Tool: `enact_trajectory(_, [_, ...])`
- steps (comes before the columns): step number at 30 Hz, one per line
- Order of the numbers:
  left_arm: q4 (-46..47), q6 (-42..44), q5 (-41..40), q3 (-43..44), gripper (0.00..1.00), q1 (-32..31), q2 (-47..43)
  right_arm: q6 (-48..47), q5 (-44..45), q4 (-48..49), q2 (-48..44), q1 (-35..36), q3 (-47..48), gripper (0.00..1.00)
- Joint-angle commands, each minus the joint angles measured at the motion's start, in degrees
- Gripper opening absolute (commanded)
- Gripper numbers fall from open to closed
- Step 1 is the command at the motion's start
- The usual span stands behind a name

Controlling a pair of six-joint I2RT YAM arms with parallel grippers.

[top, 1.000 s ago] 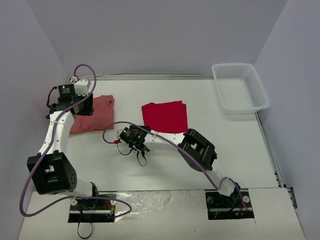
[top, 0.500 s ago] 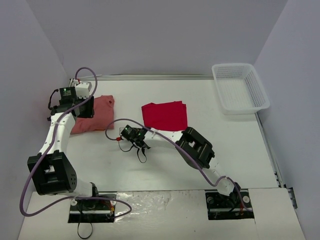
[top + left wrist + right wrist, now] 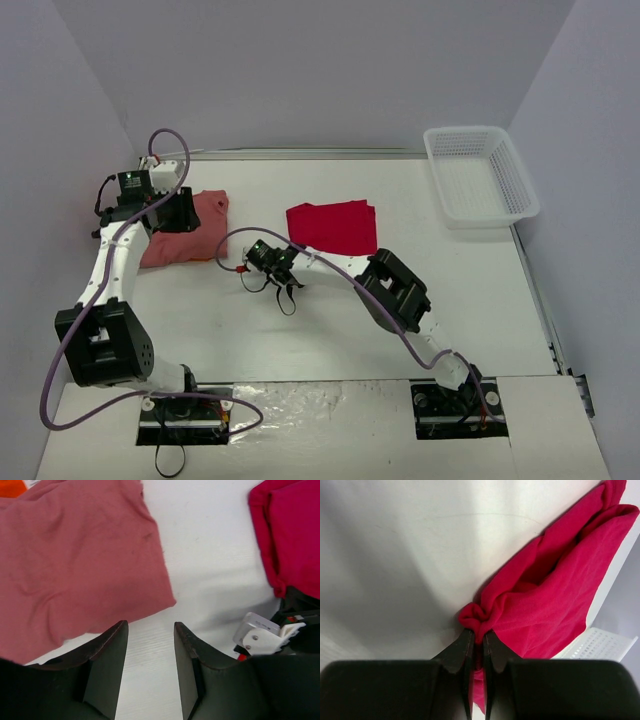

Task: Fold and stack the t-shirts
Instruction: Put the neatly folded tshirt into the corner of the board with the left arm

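Note:
A folded bright red t-shirt [image 3: 332,227] lies mid-table. My right gripper [image 3: 296,257] is at its near left corner, shut on a bunched fold of the red cloth [image 3: 560,595]; in the right wrist view the jaws [image 3: 479,637] pinch that fold. A folded salmon pink t-shirt [image 3: 190,235] lies at the left. My left gripper [image 3: 177,214] hovers over its right edge, open, with only bare table between its fingers [image 3: 150,630]. The pink cloth [image 3: 75,555] fills the upper left of the left wrist view, and a scrap of orange cloth [image 3: 12,486] shows at the top corner.
A white mesh basket [image 3: 478,175] stands at the back right corner. Grey walls close in the table on three sides. The right arm's wrist [image 3: 270,635] shows low at the right of the left wrist view, beside the red t-shirt [image 3: 295,535].
My right gripper has moved up to the red t-shirt's near left corner and shut on it. The left gripper has stayed open and barely shifted.

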Motion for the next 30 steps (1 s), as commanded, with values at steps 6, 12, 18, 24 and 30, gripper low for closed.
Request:
enact_trajectory(6, [-7.5,-10.1,12.6,12.9,0.4,0.5,11.3,0.2,-1.9,-5.4,-4.4,-3.8,3.3,0.0])
enact_trajectory(12, [-5.4,-21.0,26.0,17.5,0.4,0.4,22.2,0.7,-3.4,-5.7,-4.5,-3.6,3.7,0.0])
enact_trajectory(18, [6.6,-33.3,33.4,12.4,0.4,-0.9,27.4,0.4,-3.5,-5.7,-5.1,-3.3,4.1,0.0])
enact_trajectory(24, [10.0,-39.1,36.0,14.9,0.41,-3.1,34.2,0.7,-4.5,-7.5,-4.3,-2.8,8.2,0.0])
enact_trajectory(30, [22.0,-48.1,36.5,11.2,0.44,-7.3,36.4,1.8,-7.0,-10.4,-3.2,-2.5,12.7,0.0])
